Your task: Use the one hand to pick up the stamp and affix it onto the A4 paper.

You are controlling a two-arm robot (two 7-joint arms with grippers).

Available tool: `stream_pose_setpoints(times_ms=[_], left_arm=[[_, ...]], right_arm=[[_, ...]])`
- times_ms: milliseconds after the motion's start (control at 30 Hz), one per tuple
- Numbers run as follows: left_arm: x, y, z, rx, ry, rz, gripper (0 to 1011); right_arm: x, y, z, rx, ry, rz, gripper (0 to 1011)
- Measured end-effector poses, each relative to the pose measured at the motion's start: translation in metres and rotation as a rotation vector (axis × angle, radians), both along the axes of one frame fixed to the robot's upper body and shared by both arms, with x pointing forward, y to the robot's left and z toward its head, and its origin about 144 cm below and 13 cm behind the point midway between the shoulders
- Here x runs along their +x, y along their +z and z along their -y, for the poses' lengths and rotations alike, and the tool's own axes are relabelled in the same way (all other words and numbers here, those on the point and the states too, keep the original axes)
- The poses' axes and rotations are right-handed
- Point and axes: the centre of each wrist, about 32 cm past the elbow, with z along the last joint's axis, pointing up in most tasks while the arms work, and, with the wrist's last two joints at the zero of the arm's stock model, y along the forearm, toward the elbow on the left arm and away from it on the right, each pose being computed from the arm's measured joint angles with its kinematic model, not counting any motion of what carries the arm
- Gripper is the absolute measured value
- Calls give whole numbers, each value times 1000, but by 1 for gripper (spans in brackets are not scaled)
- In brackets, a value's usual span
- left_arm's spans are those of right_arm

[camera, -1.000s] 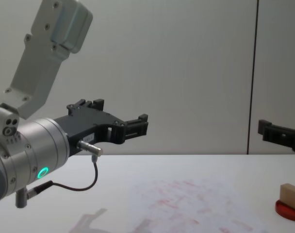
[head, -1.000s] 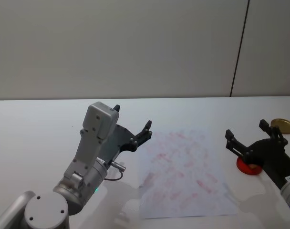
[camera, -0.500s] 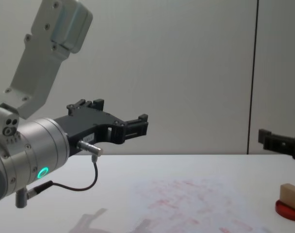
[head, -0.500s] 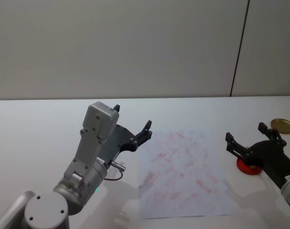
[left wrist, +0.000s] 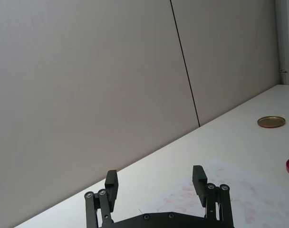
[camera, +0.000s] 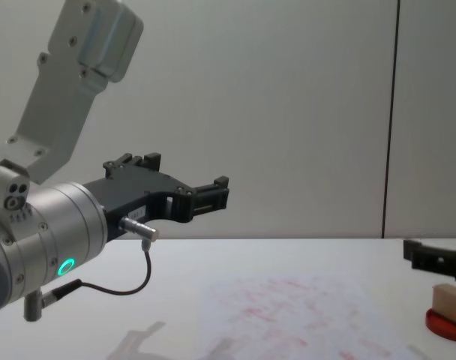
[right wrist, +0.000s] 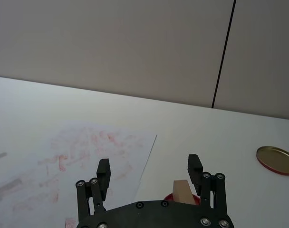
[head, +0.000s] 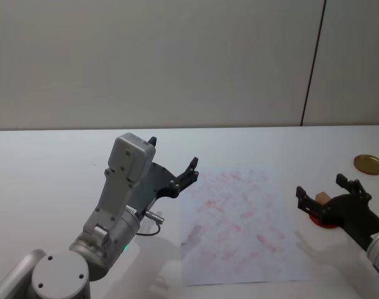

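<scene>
Right of the A4 paper, the right hand is being lowered, fingers spread, closer to the stamp than a second ago; the block is being borne on a red disc. A grasp is judged near, while the left hand is being held open, idle, left of the sheet.

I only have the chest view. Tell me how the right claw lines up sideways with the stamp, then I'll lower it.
Observer: In the right wrist view the right claw is open, and the stamp looks off-centre, nearer one finger than the other.
Operator: Report anything lying beyond the stamp.
Observer: The head view shows a gold lid farther back, apart from the stamp.
Operator: Give me the other arm.
Observer: In the left wrist view the left claw is open and empty, raised near the A4 paper's left edge.
</scene>
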Motion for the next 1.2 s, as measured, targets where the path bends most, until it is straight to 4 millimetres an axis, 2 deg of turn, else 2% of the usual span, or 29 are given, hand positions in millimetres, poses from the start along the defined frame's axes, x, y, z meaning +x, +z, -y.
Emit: stream_pose_setpoints(times_ms=[1200], left_arm=[[0, 0, 0, 0, 0, 0, 993]], right_arm=[[14, -27, 14, -39, -49, -117, 1001]])
